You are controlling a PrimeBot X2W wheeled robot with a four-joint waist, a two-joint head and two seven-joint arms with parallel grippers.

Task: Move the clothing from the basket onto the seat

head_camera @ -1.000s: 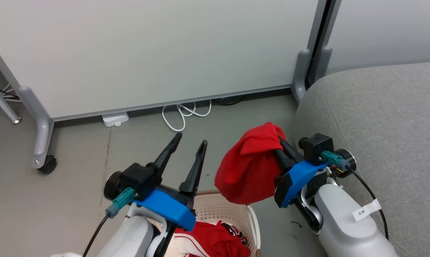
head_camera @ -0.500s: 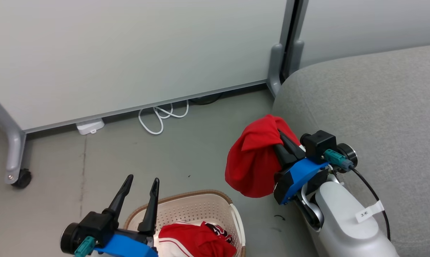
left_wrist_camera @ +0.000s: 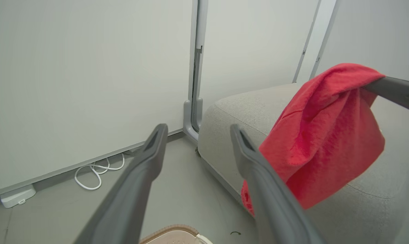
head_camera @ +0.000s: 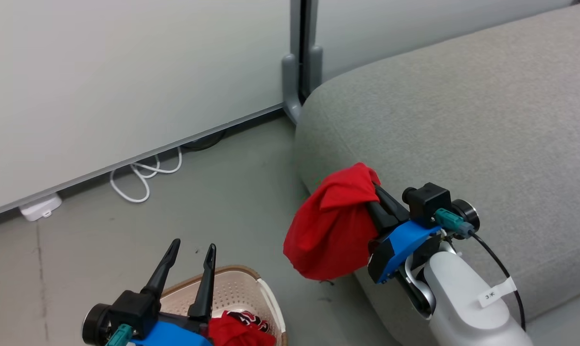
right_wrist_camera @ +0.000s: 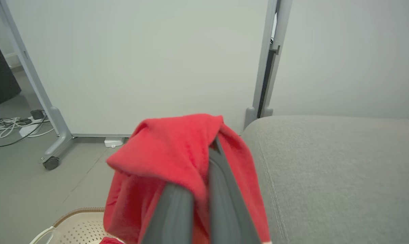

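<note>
Right hand point(head_camera: 377, 192) clamping garment point(head_camera: 326, 230) beside sofa point(head_camera: 463, 120), left hand point(head_camera: 194, 246) spread (forearm tag point(head_camera: 494, 294) begins "3")

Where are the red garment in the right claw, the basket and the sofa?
red garment point(head_camera: 328, 235), head view, middle of the hanging bundle
basket point(head_camera: 234, 293), head view, perforated inner wall below the brown rim
sofa point(head_camera: 463, 120), head view, bare top of the grey cushion

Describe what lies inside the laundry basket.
Inside the basket lies a red garment with black-and-white lettering. The left gripper and the picture's lower edge hide the rest of the basket's inside, so anything beneath or beside it cannot be seen.
</note>
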